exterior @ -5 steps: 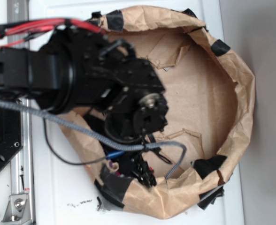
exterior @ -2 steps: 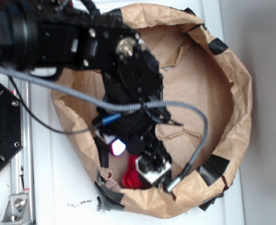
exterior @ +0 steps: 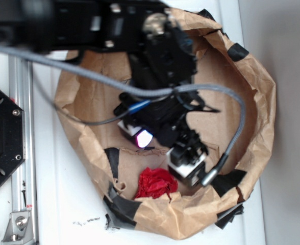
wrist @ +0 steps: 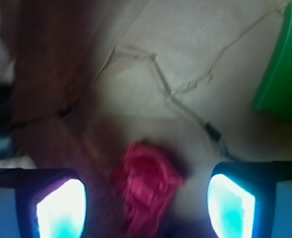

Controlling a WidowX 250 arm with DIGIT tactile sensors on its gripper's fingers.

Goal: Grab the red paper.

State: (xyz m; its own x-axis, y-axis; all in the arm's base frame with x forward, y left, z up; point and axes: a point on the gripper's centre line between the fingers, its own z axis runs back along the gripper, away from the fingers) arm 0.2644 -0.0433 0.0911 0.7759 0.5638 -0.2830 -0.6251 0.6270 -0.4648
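White tabletop (exterior: 73, 204) carries a big brown paper (exterior: 252, 107) shaped into a walled bowl, black tape patches (exterior: 124, 210) on its rim. Aluminium rail (exterior: 21, 153) and black hexagonal plate (exterior: 2, 138) on the table's left side. Dark specks (exterior: 86, 221) near front edge.

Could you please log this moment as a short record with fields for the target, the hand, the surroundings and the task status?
target: red paper, a crumpled wad on the brown paper floor near its taped rim
hand: hand open, fingers either side of the wad, not touching it
surroundings: green block at the wrist view's right edge
status: not yet grabbed
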